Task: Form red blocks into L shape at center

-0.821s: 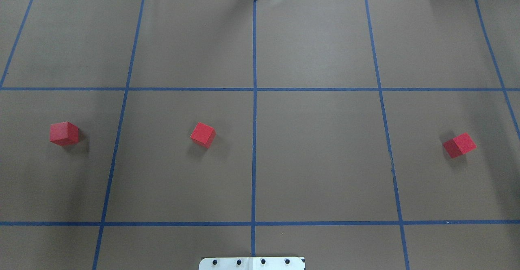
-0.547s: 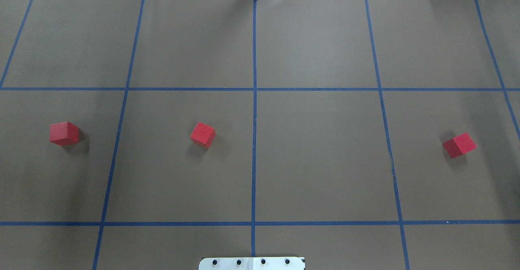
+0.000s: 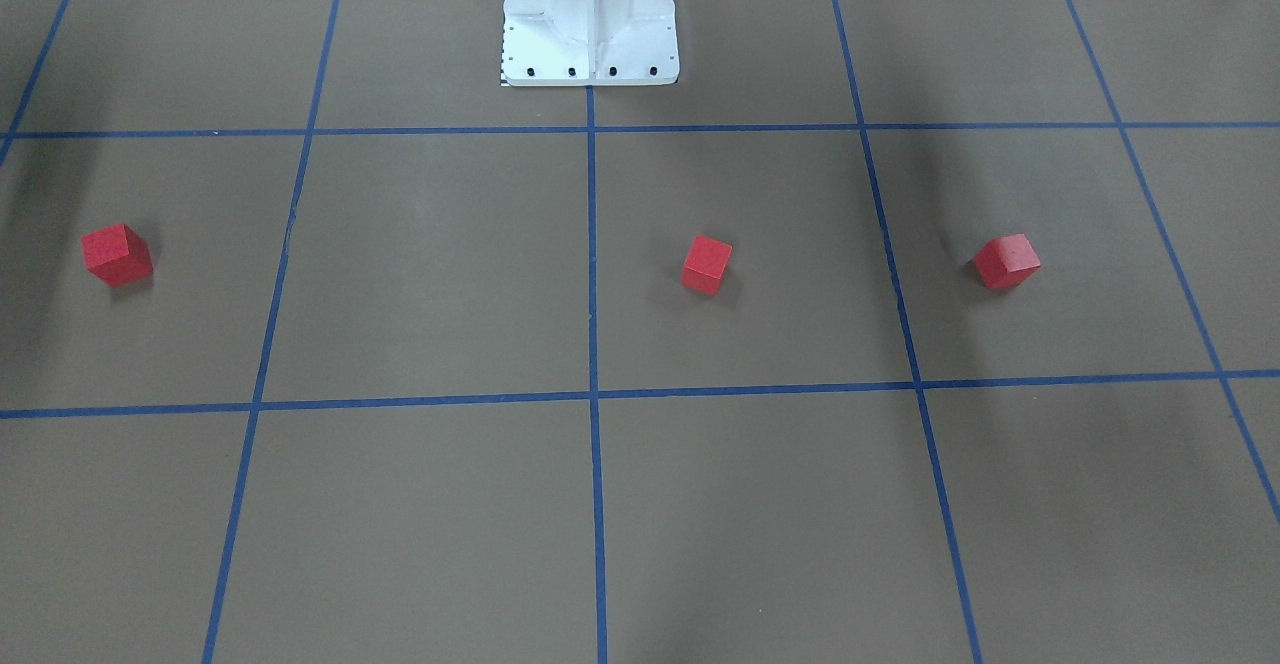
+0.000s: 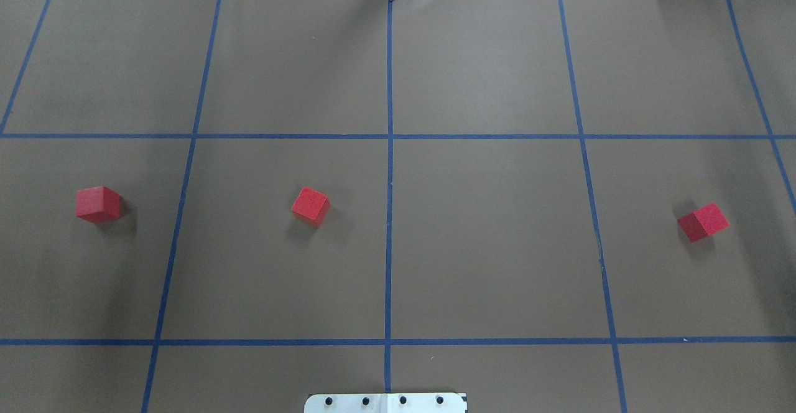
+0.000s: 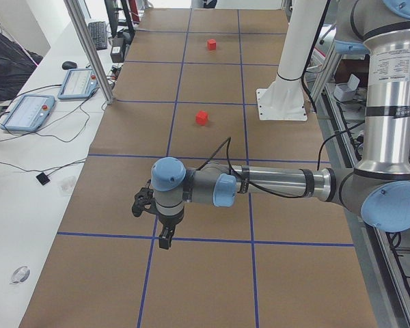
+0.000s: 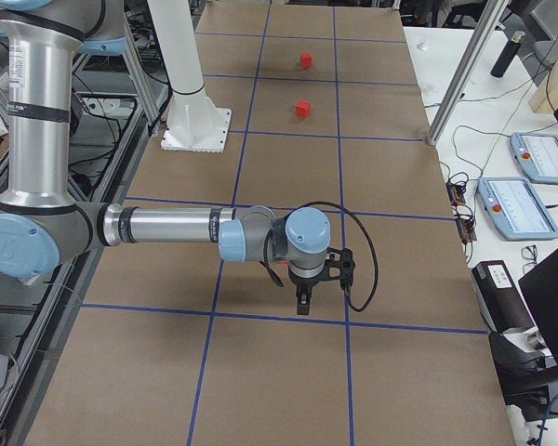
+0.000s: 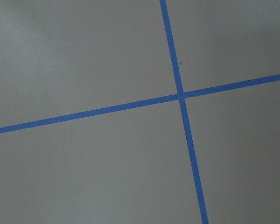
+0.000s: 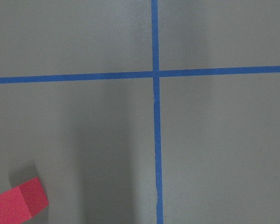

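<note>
Three red blocks lie apart in the middle grid row: the left one [image 4: 98, 204] [image 3: 1007, 261], the middle one [image 4: 310, 206] [image 3: 707, 264] and the right one [image 4: 703, 221] [image 3: 117, 254]. The center crossing [image 4: 390, 136] [image 3: 594, 396] is bare. My left gripper [image 5: 162, 232] hangs over the table's left end and shows only in the exterior left view. My right gripper [image 6: 302, 299] hangs over the right end and shows in the exterior right view and at the top edge of the exterior left view. I cannot tell if either is open or shut. The right wrist view shows the right block [image 8: 18, 205] at its lower left.
The robot's white base [image 3: 590, 24] [image 4: 385, 402] stands at the near edge on the middle tape line. Each wrist view looks down on a tape crossing [image 7: 180, 95] [image 8: 155, 73]. Tablets [image 5: 29, 111] and cables lie on the white bench beyond the mat.
</note>
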Controlling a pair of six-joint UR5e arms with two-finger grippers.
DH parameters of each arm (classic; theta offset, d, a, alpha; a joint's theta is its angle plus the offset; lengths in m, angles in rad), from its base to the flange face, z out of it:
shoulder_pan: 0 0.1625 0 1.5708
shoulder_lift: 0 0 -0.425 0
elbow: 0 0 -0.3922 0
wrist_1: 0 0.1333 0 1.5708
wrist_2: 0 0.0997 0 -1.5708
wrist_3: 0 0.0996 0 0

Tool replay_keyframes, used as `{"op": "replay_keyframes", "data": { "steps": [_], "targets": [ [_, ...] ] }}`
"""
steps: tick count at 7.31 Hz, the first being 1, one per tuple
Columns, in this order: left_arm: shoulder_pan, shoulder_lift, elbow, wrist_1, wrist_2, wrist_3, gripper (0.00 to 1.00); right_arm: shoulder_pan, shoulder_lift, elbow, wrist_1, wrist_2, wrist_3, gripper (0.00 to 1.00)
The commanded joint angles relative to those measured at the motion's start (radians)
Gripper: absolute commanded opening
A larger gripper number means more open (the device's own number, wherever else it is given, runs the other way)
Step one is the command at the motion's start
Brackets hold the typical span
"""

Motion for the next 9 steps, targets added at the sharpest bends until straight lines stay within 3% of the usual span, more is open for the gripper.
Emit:
{"op": "replay_keyframes", "data": {
  "steps": [1, 3, 6, 8, 9],
  "targets": [
    [0.005, -0.006, -0.001, -0.007, -0.001, 0.0, 1.0, 0.0, 0.002, 0.004, 0.0, -0.001, 0.001, 0.99],
    [0.008, -0.028, -0.046, -0.022, -0.018, -0.004, 1.0, 0.0, 0.005, 0.007, 0.0, 0.001, 0.002, 0.99],
    [0.052, -0.149, -0.206, 0.033, -0.004, -0.073, 1.0, 0.0, 0.007, 0.016, 0.002, 0.004, 0.002, 0.99],
    [0.202, -0.289, -0.286, 0.239, -0.003, -0.257, 1.0, 0.0, 0.014, 0.016, 0.006, 0.005, 0.002, 0.99],
    [0.273, -0.291, -0.32, 0.242, -0.004, -0.286, 1.0, 0.0, 0.023, 0.015, 0.005, 0.005, 0.002, 0.99]
  ]
}}
